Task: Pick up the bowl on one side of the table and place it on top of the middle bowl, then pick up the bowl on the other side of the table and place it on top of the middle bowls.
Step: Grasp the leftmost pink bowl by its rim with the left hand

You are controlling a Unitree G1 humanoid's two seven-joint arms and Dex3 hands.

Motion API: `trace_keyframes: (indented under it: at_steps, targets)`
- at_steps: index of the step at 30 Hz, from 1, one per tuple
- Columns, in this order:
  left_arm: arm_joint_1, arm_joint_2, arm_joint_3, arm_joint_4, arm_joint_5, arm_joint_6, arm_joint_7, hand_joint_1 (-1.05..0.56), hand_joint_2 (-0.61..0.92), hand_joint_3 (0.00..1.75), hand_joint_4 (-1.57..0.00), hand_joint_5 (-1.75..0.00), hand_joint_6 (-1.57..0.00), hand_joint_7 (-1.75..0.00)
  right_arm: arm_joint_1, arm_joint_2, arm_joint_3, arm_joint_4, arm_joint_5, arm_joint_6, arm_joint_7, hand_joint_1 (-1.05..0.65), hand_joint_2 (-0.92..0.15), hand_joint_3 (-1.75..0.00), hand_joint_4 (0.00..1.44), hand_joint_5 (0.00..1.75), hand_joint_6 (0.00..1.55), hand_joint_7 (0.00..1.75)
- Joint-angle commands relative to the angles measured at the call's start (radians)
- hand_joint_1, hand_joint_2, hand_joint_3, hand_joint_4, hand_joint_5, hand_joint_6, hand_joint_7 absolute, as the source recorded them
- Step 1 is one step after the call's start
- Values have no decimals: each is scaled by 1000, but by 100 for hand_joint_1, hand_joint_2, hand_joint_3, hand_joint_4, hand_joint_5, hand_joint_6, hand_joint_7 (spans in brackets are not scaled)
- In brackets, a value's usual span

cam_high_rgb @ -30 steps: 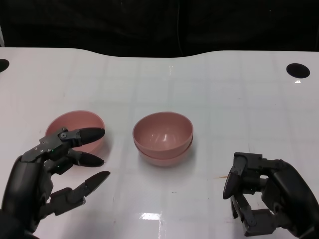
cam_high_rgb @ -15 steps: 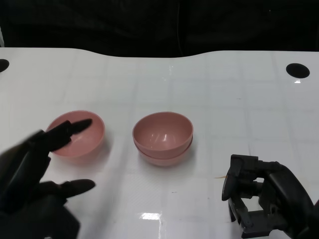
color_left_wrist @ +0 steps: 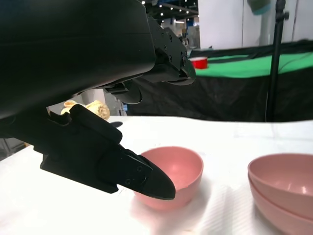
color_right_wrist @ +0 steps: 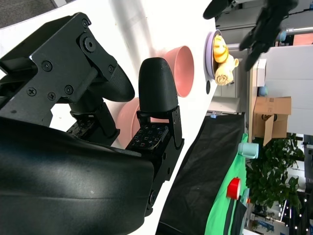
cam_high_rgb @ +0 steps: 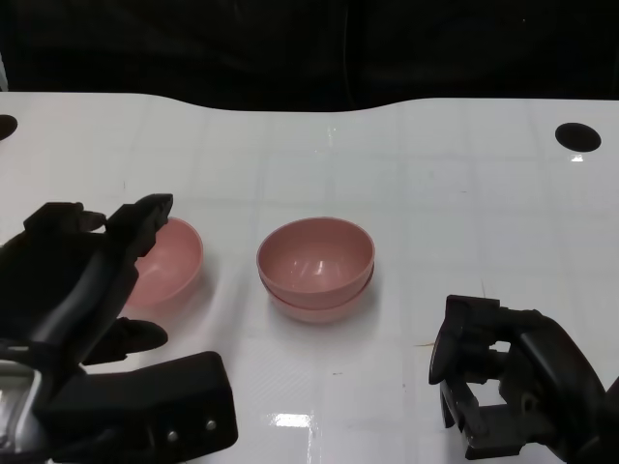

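A single pink bowl point(cam_high_rgb: 172, 261) sits left of centre on the white table point(cam_high_rgb: 435, 213). In the middle stand two pink bowls nested as a stack point(cam_high_rgb: 315, 267). My left hand point(cam_high_rgb: 77, 290) hovers above the near-left side of the single bowl and hides part of its rim. The fingers are spread and hold nothing. In the left wrist view the single bowl point(color_left_wrist: 177, 171) lies just beyond my fingertips point(color_left_wrist: 151, 182), with the stack point(color_left_wrist: 288, 188) beside it. My right hand point(cam_high_rgb: 508, 382) hangs at the near right, fingers curled in on nothing, well apart from the stack.
Two round black holes point(cam_high_rgb: 578, 136) point(cam_high_rgb: 5, 126) mark the table's far corners. A dark backdrop runs behind the table's curved far edge. Bare white surface lies between the stack and my right hand.
My left hand has turned and moved over the near side of the left bowl, now looming larger. The right hand and all bowls have stayed put.
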Motion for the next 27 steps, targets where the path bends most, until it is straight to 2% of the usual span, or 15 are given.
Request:
trace_keyframes:
  at_steps: [1, 10, 18, 21, 22, 23, 24, 25, 26, 27]
  targets:
    - [-39, 22, -26, 64, 32, 10, 3, -66, 85, 0, -30, -37, -32, -1, 7, -3, -12, -18, 1, 2, 1, -7, -32, -155, 93, 175, 83, 153]
    - [-160, 26, -125, 313, 85, 51, 3, -64, 86, 0, -47, -13, -39, -1, 4, -2, -12, -13, -3, 1, 0, -6, -32, -155, 92, 175, 82, 154]
    - [-240, 32, -193, 518, 59, 40, 75, -60, 87, 0, -60, -8, -51, -3, -4, 2, -18, -1, -1, 1, -2, -7, -32, -155, 92, 175, 83, 154]
    - [-281, 36, -226, 650, 32, -6, 127, -51, 90, 1, -72, -8, -64, -5, -4, 4, -18, 0, -6, 0, -6, -6, -32, -155, 93, 175, 83, 153]
    - [-289, 39, -232, 678, 21, -19, 146, -46, 91, 1, -82, -12, -70, -6, -4, 5, -17, 0, -8, 0, -7, -6, -32, -154, 93, 175, 83, 153]
    - [-297, 42, -239, 707, 11, -33, 167, -41, 92, 1, -96, -18, -78, -8, -2, 6, -17, -1, -10, -2, -8, -6, -32, -154, 93, 175, 83, 153]
    - [-303, 44, -242, 730, 0, -48, 194, -37, 92, 1, -100, -38, -88, -6, -1, 7, -16, -1, -11, -3, -9, -6, -32, -154, 93, 175, 83, 153]
    - [-308, 47, -245, 752, -8, -64, 231, -35, 90, 1, -93, -76, -99, -5, 0, 8, -16, -3, -12, -3, -9, -6, -32, -155, 93, 175, 83, 153]
    - [-310, 50, -247, 774, -16, -88, 285, -32, 89, 0, -87, -130, -114, -6, 1, 7, -16, -3, -11, -4, -7, -6, -32, -155, 92, 175, 83, 152]
    - [-312, 53, -249, 789, -24, -105, 328, -30, 89, 1, -87, -152, -123, -10, 2, 7, -16, -3, -11, -5, -6, -7, -32, -154, 92, 175, 83, 152]
